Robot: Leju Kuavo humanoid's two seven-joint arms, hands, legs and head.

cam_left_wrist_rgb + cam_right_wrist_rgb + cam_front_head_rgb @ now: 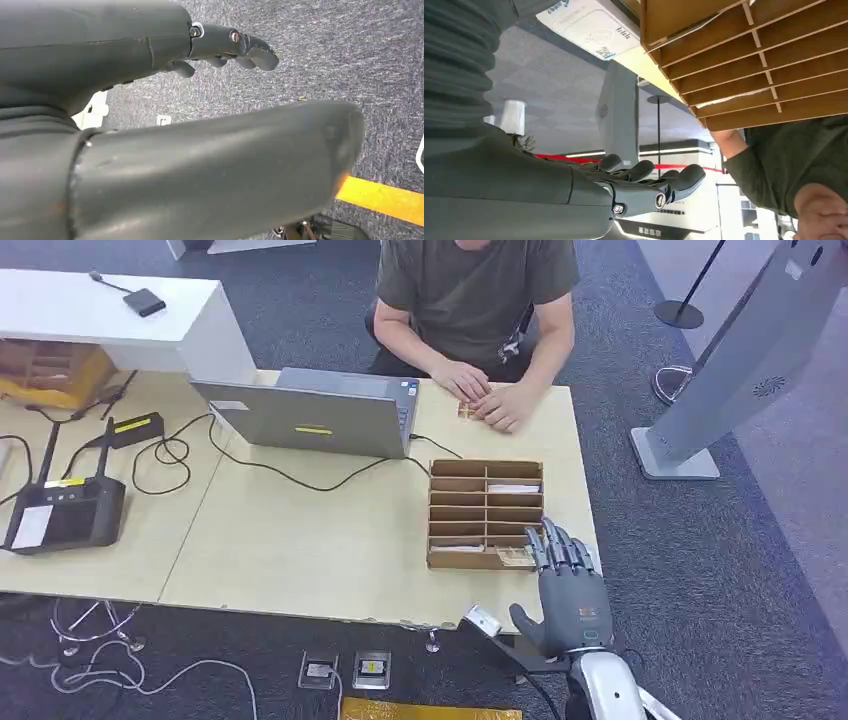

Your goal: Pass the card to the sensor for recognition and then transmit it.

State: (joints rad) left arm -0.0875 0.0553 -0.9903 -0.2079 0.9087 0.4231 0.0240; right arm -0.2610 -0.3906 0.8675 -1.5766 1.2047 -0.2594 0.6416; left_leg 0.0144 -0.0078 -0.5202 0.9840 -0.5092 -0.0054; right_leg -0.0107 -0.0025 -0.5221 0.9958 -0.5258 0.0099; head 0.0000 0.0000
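Note:
My right hand (568, 585) hovers at the table's near right edge, fingers stretched out and apart, holding nothing. Its fingertips reach the near right corner of the wooden slotted box (485, 515). A pale card (514, 556) lies in the box's nearest right slot, just ahead of the fingertips, and another white card (513, 489) sits in a farther slot. The right wrist view has the hand (644, 187) empty under the box (744, 60), with a white card reader bearing a contactless mark (589, 25) by the box's corner. My left hand (227, 47) hangs over the carpet, fingers loosely extended and empty.
A person sits across the table, both hands (490, 400) resting near a small card. A grey laptop (310, 415) stands at the middle back. A black terminal (65, 515) with cables sits far left. A grey kiosk stand (735, 360) rises on the right.

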